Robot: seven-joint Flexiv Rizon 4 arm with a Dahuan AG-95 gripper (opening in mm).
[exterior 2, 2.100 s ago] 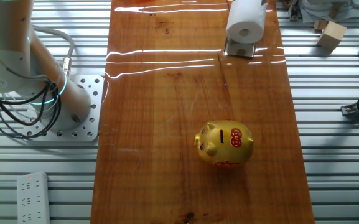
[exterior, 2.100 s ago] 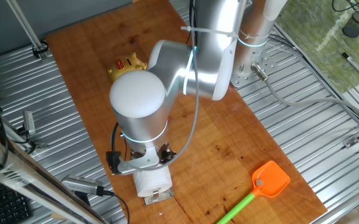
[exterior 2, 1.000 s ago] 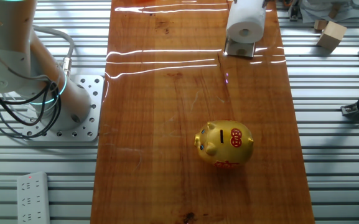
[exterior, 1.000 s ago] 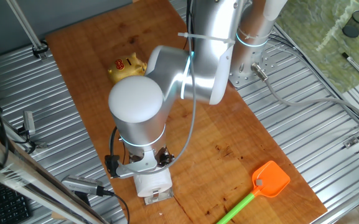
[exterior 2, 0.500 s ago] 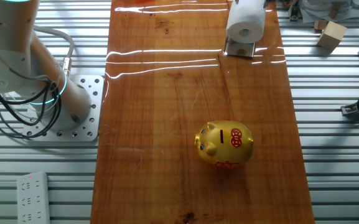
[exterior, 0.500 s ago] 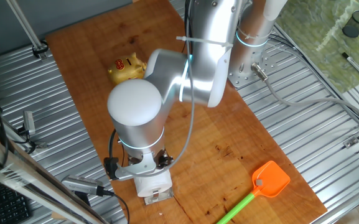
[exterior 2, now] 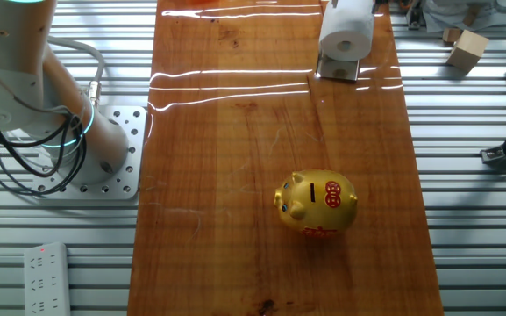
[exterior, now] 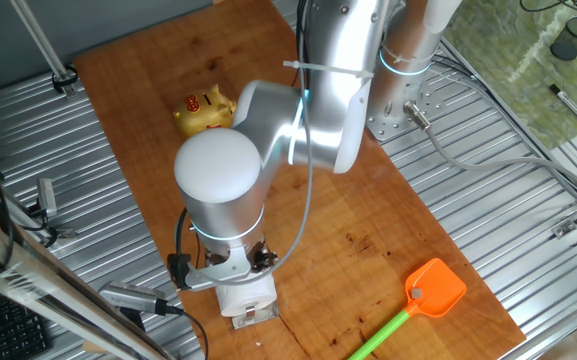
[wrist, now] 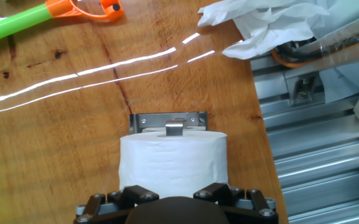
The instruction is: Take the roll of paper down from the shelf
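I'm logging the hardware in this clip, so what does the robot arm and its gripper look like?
The arm is glossy silver-grey with fat rounded joints, a white domed cap, and thin glowing cyan rings at the joints. Black cables loop beside its wrist. The two-finger gripper is black, with angular, bolted finger parts.

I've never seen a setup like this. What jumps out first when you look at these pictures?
The big silver robot arm dominates, bent down over a white roll of paper that sits on a small metal shelf at one end of the wooden table. A shiny gold piggy bank stands mid-table. An orange and green toy shovel lies near the table's corner.
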